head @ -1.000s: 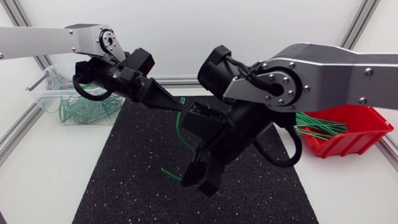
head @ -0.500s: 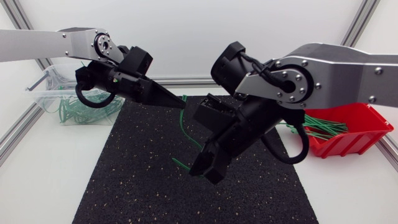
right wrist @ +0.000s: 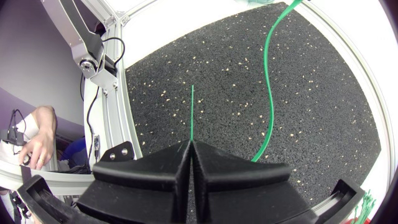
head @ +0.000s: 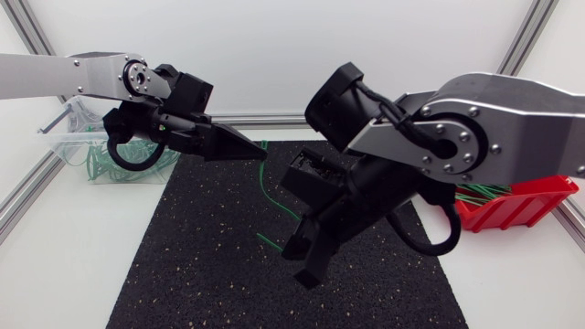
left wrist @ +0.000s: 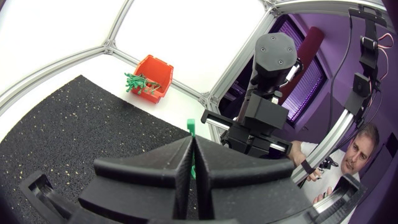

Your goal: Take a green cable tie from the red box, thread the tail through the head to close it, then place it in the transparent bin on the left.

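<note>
Above the middle of the black mat [head: 183, 247] we hold one green cable tie [right wrist: 268, 87] in the air between both arms. The left gripper [head: 260, 153] is clamped on the head end. In the left wrist view its fingers meet w/ the tie's head [left wrist: 191, 127] poking out just past the tips. The right gripper [head: 294, 260] is closed on the tail end, nearer us and right of the left one. In the right wrist view the tail tip [right wrist: 191, 112] sticks straight out ahead of the fingers, and the rest of the tie loops back toward the far side.

Vs. a second ago, the left gripper has barely moved. The right gripper has shifted a bit to the right, so the tail tip sits closer to centre. The strap between the grippers now hangs in a gentler curve. Head and tail are still apart and the tail isn't pointing at the head, so we'd say threading hasn't begun. This looks like lining-up, w/ the insert still to come.

The red box [head: 539, 196] at the right still holds spare ties [head: 475, 192]. The transparent bin [head: 69, 137] at the far left already holds some green ties.
</note>
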You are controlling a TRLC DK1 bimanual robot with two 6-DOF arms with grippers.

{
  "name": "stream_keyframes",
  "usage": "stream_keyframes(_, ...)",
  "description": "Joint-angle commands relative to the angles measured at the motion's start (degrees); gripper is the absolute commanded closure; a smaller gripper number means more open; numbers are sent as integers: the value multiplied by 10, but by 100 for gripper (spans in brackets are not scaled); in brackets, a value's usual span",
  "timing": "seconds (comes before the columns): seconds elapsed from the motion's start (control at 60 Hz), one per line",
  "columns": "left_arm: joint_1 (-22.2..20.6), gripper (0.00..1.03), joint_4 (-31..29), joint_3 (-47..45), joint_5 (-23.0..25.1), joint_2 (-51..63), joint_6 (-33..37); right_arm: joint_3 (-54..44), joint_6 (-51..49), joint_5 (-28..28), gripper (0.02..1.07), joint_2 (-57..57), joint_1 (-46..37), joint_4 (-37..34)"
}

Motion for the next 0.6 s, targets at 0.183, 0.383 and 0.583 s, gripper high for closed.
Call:
stream_keyframes(0.183,2,100,44,-1,-1,17,13,-19,-2,-32,102,-8,2,-20)
stream_keyframes(0.383,0,100,96,-13,-11,21,13,-16,-7,-35,102,-5,-5,-15)
stream_keyframes(0.583,0,100,159,-47,-25,23,12,-37,-22,-35,102,-9,-11,-3)
